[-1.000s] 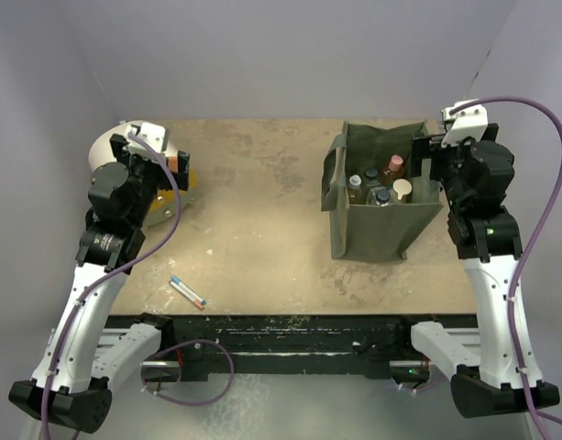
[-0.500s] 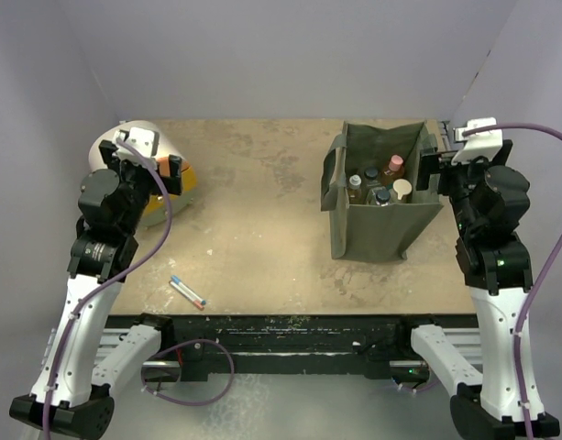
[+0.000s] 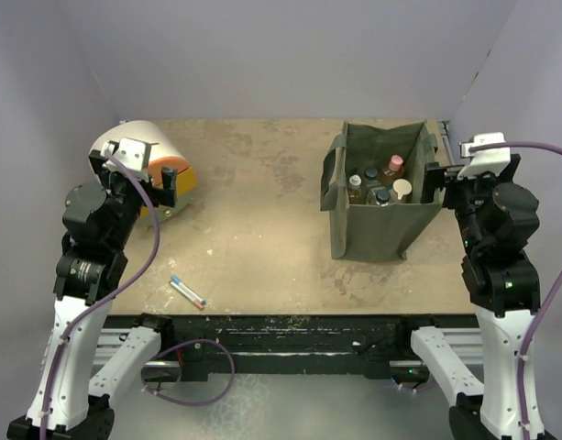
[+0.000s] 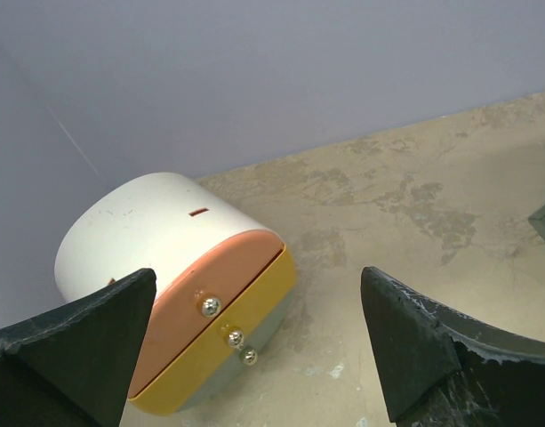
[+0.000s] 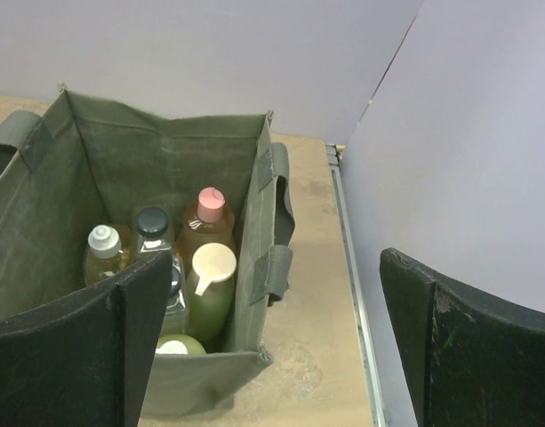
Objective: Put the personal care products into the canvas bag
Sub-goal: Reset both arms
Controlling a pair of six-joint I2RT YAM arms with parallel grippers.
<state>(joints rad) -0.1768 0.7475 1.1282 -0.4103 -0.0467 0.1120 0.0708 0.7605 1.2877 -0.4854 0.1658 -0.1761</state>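
Inside the canvas bag (image 3: 377, 234), the personal care products (image 3: 381, 183) show caps, shoulders and part of their bodies; the fabric walls hide the rest. A low pale green top (image 5: 176, 345), half behind a finger (image 5: 85, 356) of the right gripper (image 5: 276, 258), may be a further bottle. The left arm (image 3: 93, 229) covers part of the white and orange domed box (image 3: 150, 133). The marks on the thin stick (image 3: 187, 291) are too small to read.

Both arms (image 3: 71, 335) have white links, black joints and looping purple cables (image 3: 156, 234)
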